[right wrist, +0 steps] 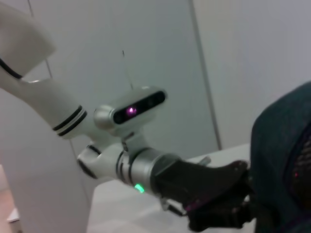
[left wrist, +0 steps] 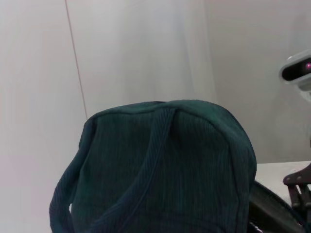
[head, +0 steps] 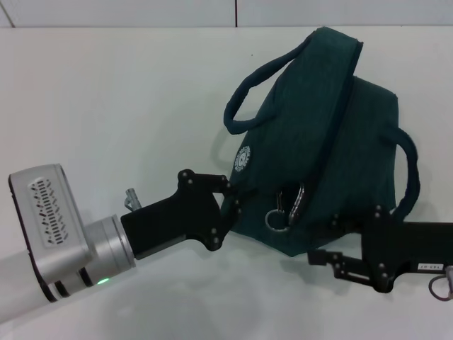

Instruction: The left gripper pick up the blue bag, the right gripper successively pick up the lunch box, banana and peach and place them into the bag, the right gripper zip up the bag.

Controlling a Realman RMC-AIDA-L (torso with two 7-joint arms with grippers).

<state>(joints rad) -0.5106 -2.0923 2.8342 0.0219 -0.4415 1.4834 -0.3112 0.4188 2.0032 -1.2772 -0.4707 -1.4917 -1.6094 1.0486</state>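
The blue bag (head: 318,142) stands on the white table (head: 106,106), its zipper line running down to a metal ring pull (head: 274,220) that hangs at the front. My left gripper (head: 228,207) is closed on the bag's lower left edge; the right wrist view shows it (right wrist: 243,204) meeting the bag (right wrist: 286,160). My right gripper (head: 322,241) is open and empty, low at the bag's front right, a little right of the ring pull and not touching it. The bag (left wrist: 160,165) fills the lower middle of the left wrist view. The lunch box, banana and peach are out of view.
The bag's two rope handles (head: 244,92) (head: 410,177) stick out on either side. A white wall with a vertical seam (left wrist: 75,58) stands behind the table. The left arm's silver wrist (head: 106,255) shows a green light.
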